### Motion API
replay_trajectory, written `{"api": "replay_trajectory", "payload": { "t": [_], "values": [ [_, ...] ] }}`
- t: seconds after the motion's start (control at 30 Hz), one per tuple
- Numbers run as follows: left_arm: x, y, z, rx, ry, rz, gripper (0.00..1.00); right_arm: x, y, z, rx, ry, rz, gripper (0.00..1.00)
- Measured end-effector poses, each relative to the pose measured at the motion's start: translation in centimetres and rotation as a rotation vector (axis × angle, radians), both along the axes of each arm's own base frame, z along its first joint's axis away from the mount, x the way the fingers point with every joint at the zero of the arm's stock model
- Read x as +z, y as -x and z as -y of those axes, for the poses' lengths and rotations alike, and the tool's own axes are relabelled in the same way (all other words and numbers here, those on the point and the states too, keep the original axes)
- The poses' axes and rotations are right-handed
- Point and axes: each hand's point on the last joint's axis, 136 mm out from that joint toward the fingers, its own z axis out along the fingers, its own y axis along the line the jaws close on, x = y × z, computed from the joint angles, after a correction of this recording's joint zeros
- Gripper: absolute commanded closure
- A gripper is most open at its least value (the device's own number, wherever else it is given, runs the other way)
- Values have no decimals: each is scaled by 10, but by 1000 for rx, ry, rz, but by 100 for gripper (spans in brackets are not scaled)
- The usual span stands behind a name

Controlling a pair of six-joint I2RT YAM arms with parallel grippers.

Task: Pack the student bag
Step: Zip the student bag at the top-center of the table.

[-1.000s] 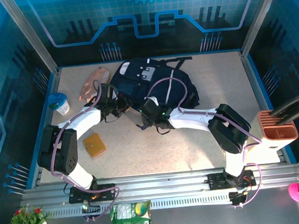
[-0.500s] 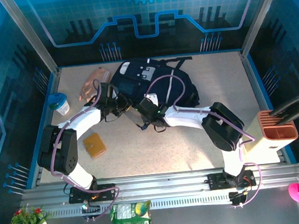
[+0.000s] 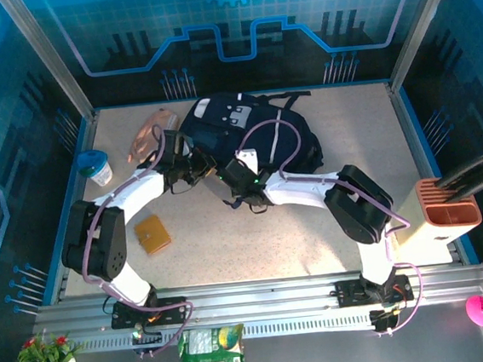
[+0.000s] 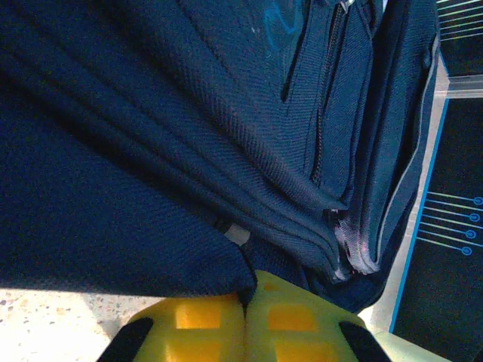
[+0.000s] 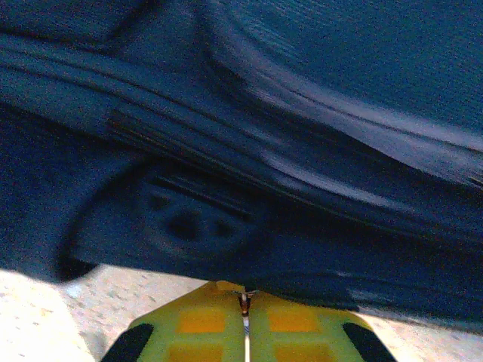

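Note:
The student bag (image 3: 250,133), dark navy with a thin white stripe, lies at the back middle of the table. My left gripper (image 3: 207,168) is at the bag's near left edge. In the left wrist view my left gripper (image 4: 247,292) is shut on a fold of the bag's navy fabric (image 4: 151,226). My right gripper (image 3: 227,175) sits just right of the left one, at the same edge. Seen from the right wrist, my right gripper (image 5: 243,296) is shut on a thin brown metal tab (image 5: 244,304), seemingly a zipper pull, under the bag (image 5: 317,113).
A pink pencil pouch (image 3: 153,131) lies left of the bag. A blue-lidded cup (image 3: 95,168) stands at the left edge. A brown wallet (image 3: 153,234) lies near the left arm. An orange and white holder (image 3: 446,211) stands at the right edge.
My right gripper moved left along the bag's near edge and closed on the tab. My left gripper kept its hold on the fabric and shifted slightly.

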Motion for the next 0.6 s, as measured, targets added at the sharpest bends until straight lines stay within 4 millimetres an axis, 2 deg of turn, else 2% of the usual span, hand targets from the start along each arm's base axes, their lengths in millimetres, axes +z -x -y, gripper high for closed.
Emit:
{"api": "replay_trajectory", "payload": {
  "t": [0.23,0.33,0.43,0.6],
  "values": [
    [-7,-1,-1,-17,-2,-23,100,-7,24,75,-93,41,-34,96],
    [-8,-1,1,-24,5,-29,100,-10,27,97,-120,44,-52,100],
    [-9,-4,3,-30,10,-34,100,-10,24,105,-90,42,-64,100],
    [-11,-15,3,-27,8,-35,100,-12,22,102,18,51,-98,100]
  ]
}}
